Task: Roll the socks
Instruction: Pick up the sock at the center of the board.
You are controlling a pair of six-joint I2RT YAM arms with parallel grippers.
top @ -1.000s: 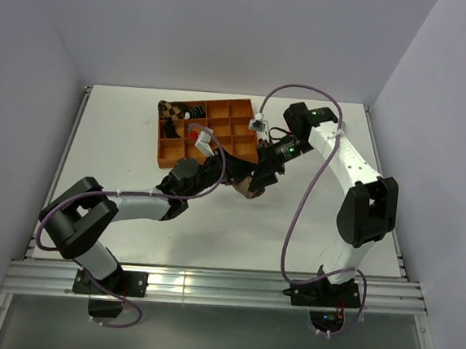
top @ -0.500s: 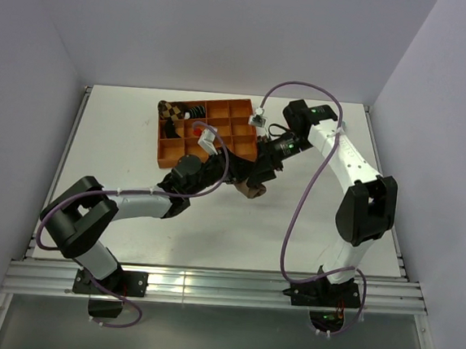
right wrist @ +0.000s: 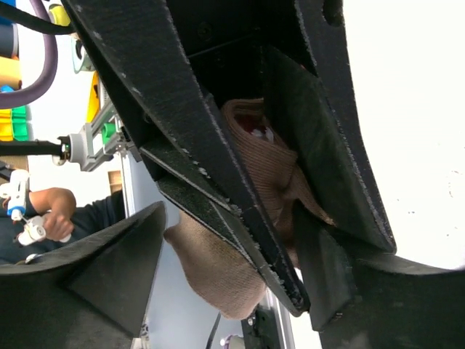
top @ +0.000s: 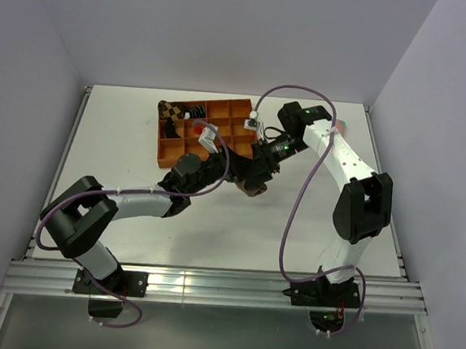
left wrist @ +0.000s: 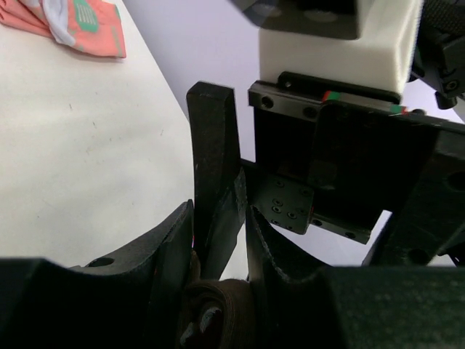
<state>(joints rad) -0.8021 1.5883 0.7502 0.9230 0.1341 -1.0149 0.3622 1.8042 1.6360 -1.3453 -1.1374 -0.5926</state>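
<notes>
Table (top: 122, 132) white, walls (top: 229, 35) pale; tan sock (top: 253, 190) near orange tray (top: 164, 161).

"What's between your fingers?"

"My gripper (left wrist: 218, 218) straddles the right arm's finger (left wrist: 214, 145), which stands upright with one of my fingers hard against each side. Just below that finger a brown sock (left wrist: 221, 309) is bunched in my grip."

"And farther off?"

"Far up-left of that finger, pink-and-green socks (left wrist: 73, 29) lie on the table (left wrist: 94, 160)."

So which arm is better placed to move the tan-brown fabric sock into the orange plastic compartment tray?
Probably left: the left gripper has the tan-brown fabric sock clamped between its jaws, close beside the orange plastic compartment tray.
</notes>
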